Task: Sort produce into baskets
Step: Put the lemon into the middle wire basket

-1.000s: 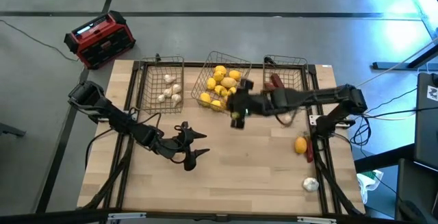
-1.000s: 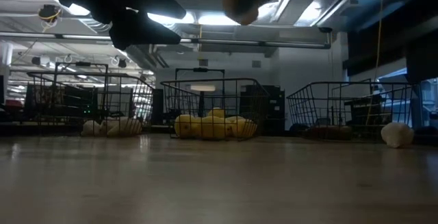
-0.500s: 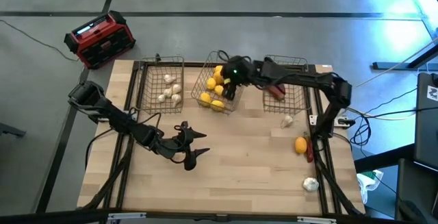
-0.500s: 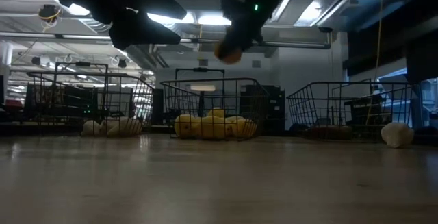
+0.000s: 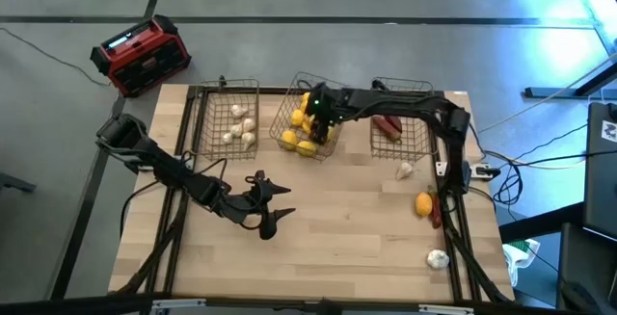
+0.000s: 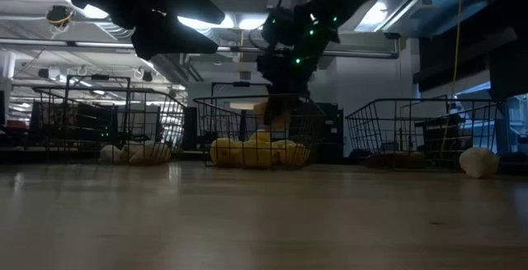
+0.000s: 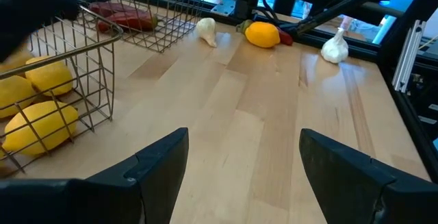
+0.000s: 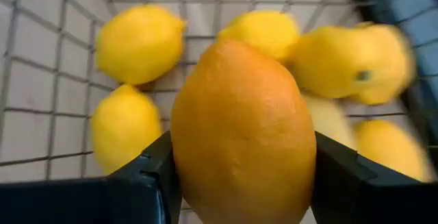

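Note:
Three wire baskets stand along the far edge. The left one (image 5: 231,122) holds white bulbs, the middle one (image 5: 289,140) yellow lemons, and the right one (image 5: 400,127) dark red pieces. My right gripper (image 5: 314,113) reaches down into the middle basket, shut on an orange lemon-shaped fruit (image 8: 243,128); the low view shows the fruit (image 6: 275,115) above the lemons (image 6: 256,151). My left gripper (image 5: 270,205) hangs open over the table's left middle and holds nothing (image 7: 239,162). My right gripper pinches the orange fruit by its two opposite sides (image 8: 186,152) between its two fingers (image 8: 147,183). The fingers slant down from above, coming from the table's right. The fruit is lifted clear, inside the middle basket's walls and just above the lemons.
Loose on the table's right side lie a white bulb (image 5: 405,170), an orange-yellow fruit (image 5: 423,203) beside a dark red piece (image 5: 435,216), and another white bulb (image 5: 438,258). A red-and-black box (image 5: 140,55) sits on the floor beyond the far left corner.
My right gripper has carried the orange fruit from over the table's middle toward the far edge. It has sunk into the middle basket and tipped further downward. The fruit has stayed between the fingers. The left arm has kept still.

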{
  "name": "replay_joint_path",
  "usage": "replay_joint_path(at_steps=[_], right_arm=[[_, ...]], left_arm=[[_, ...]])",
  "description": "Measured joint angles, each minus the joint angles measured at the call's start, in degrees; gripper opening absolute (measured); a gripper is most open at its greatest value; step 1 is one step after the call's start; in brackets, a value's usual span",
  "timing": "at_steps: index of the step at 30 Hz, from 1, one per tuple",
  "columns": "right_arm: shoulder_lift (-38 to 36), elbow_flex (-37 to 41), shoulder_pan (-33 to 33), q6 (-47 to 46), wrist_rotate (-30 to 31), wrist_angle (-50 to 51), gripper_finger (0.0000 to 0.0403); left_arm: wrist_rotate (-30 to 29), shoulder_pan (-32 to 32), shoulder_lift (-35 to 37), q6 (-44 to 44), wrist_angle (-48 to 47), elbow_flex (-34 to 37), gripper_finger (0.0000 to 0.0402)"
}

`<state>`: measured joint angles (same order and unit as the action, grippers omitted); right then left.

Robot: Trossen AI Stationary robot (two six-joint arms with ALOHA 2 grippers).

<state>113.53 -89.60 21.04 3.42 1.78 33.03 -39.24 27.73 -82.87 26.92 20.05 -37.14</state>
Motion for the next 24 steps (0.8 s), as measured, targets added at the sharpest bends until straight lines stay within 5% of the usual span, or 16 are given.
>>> replay_joint_path(at_steps=[16,24], right_arm=[[4.2,0.0,0.0,-0.1,-6.0,3.1,0.0222],[4.2,0.0,0.0,0.2,-6.0,3.2,0.0269]], left_arm=[[-0.3,0.0,0.0,-0.3,-0.1,0.0,0.0276],[-0.7,0.0,0.0,-0.3,-0.1,0.0,0.0276]])
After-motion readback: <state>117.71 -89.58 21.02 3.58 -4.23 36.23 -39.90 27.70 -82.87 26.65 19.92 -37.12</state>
